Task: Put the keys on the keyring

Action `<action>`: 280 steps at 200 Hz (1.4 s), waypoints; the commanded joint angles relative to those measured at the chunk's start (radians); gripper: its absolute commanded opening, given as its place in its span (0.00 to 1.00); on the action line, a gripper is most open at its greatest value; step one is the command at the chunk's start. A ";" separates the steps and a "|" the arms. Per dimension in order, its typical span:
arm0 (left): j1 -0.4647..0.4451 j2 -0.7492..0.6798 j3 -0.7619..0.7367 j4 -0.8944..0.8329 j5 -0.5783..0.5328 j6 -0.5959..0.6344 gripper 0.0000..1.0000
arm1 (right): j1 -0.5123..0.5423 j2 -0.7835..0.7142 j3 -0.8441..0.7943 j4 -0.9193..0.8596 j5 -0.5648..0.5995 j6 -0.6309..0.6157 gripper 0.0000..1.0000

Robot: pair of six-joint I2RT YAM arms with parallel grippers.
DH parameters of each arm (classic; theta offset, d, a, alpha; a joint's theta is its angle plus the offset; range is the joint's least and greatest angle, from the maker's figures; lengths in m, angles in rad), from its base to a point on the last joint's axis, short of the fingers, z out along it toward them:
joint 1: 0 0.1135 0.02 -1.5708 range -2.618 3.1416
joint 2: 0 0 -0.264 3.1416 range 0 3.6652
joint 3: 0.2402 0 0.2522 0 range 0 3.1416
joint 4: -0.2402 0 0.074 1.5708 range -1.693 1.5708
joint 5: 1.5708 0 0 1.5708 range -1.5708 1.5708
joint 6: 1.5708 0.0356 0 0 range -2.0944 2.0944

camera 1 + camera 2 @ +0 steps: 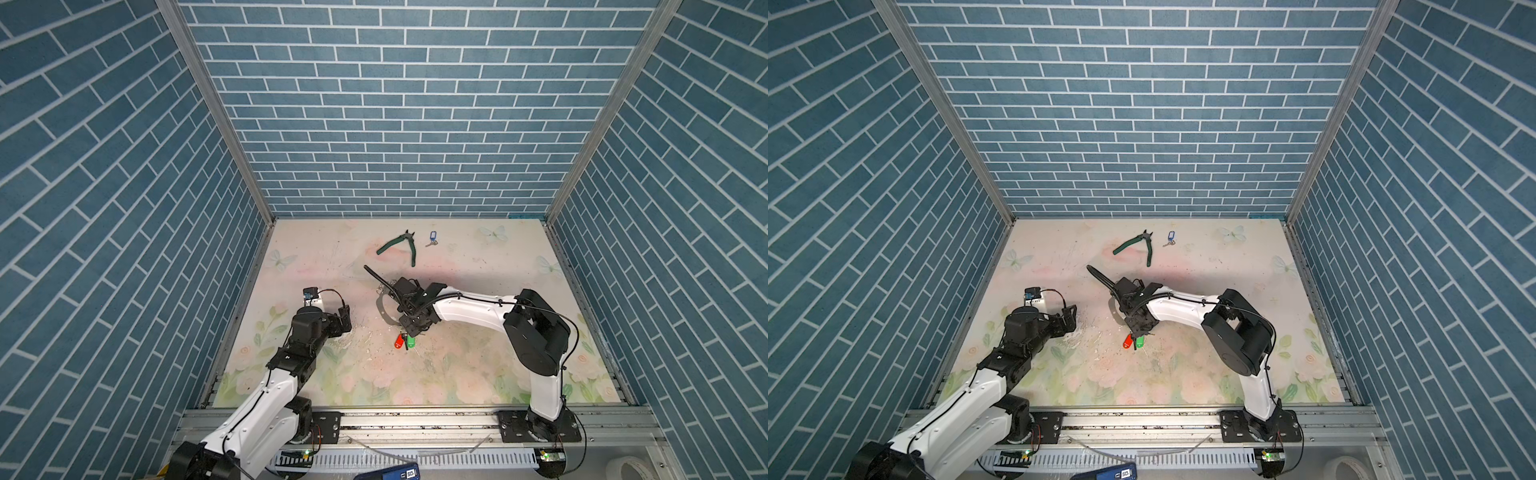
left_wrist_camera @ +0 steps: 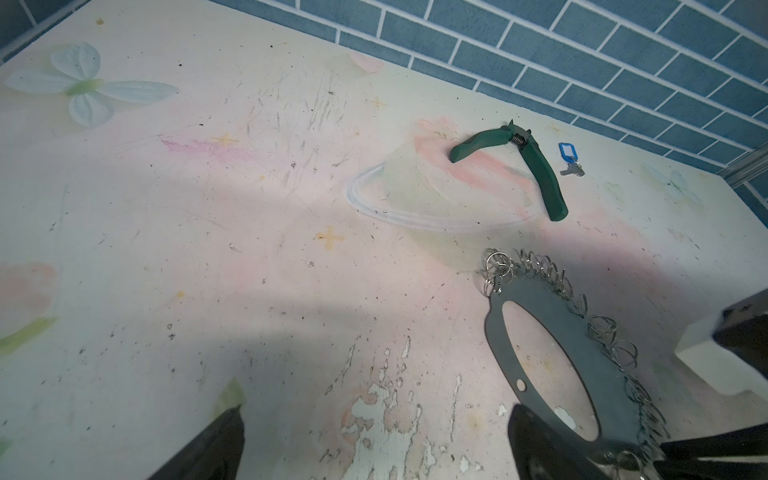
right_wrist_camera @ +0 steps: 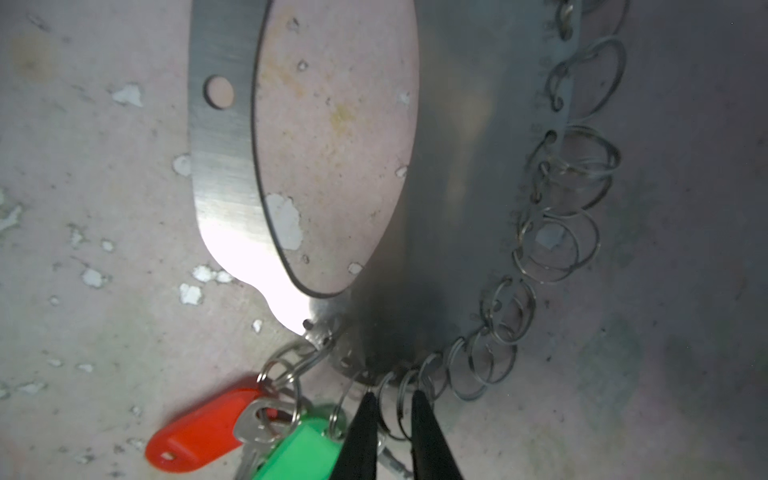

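The keys [image 1: 432, 237] [image 1: 1170, 238], a small silvery key on a blue tag [image 2: 566, 151], lie near the back wall, far from both arms. The keyring [image 3: 220, 145], a flat dark grey oval hoop [image 2: 494, 332] edged with small metal rings, lies mid-table [image 1: 380, 308] [image 1: 1113, 309], partly hidden under my right arm. My right gripper [image 3: 394, 395] [image 1: 411, 332] [image 1: 1138, 332] points down at the hoop's near end. Its thin black fingertips [image 3: 370, 401] stand almost together, closing at the small rings. My left gripper [image 2: 376, 440] [image 1: 345, 318] [image 1: 1069, 318] is open and empty, left of the hoop.
Green-handled pliers [image 1: 401, 246] [image 1: 1140, 246] [image 2: 536, 166] lie open beside the blue-tagged key. A red-tagged key [image 3: 199, 432] [image 1: 399, 341] and a green-tagged key [image 3: 303, 453] [image 1: 410, 341] hang from rings at the hoop's near end, beside my right fingertips. Brick walls enclose three sides.
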 commanded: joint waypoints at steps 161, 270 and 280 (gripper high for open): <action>-0.125 0.055 0.029 0.113 0.215 0.106 0.99 | -0.018 -0.181 -0.068 0.052 -0.081 0.132 0.00; -0.364 0.113 0.005 0.314 0.267 0.316 0.90 | -0.024 -0.344 -0.110 0.050 -0.082 0.174 0.00; -0.399 0.096 -0.009 0.348 0.252 0.362 0.88 | -0.025 -0.359 -0.111 0.041 -0.082 0.172 0.00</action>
